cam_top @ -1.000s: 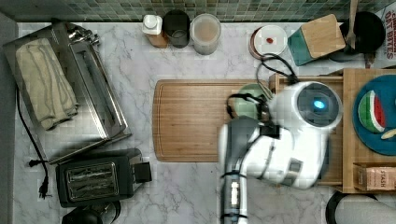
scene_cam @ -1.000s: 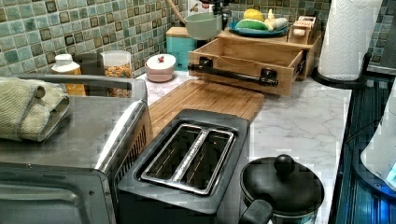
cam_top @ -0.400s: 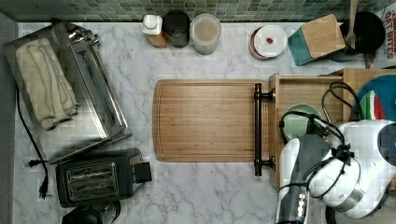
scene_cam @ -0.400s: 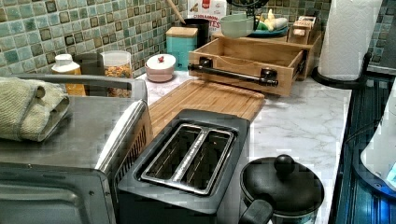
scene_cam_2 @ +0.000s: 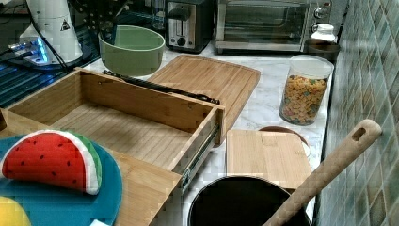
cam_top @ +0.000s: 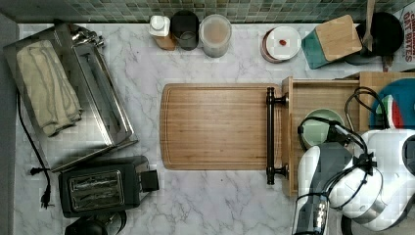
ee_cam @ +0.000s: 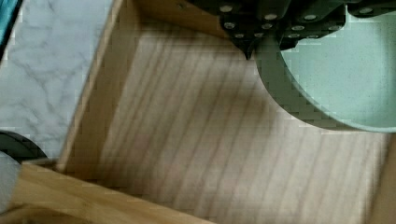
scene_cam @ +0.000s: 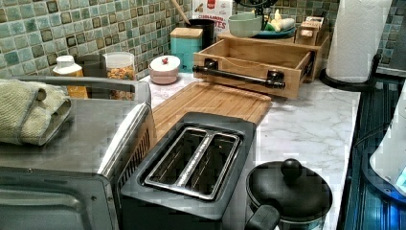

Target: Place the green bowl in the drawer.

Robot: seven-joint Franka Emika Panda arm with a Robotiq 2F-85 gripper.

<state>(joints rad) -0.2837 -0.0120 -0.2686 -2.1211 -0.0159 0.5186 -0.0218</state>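
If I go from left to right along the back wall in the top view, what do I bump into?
White-capped bottle → dark jar → cereal jar → round white-lidded dish → teal box → black pot.

Arm (cam_top: 342, 186) raised — fingers (ee_cam: 261, 28) seemingly clamped

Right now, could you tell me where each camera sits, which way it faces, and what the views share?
Top view: overhead, looking straight down; white arm over the drawer.
Left view: beside the toaster, facing the distant drawer.
Right view: behind the drawer, facing the toaster oven.
Wrist view: on the arm, looking down into the drawer; gripper holds the green bowl.
All four share the drawer and bowl.
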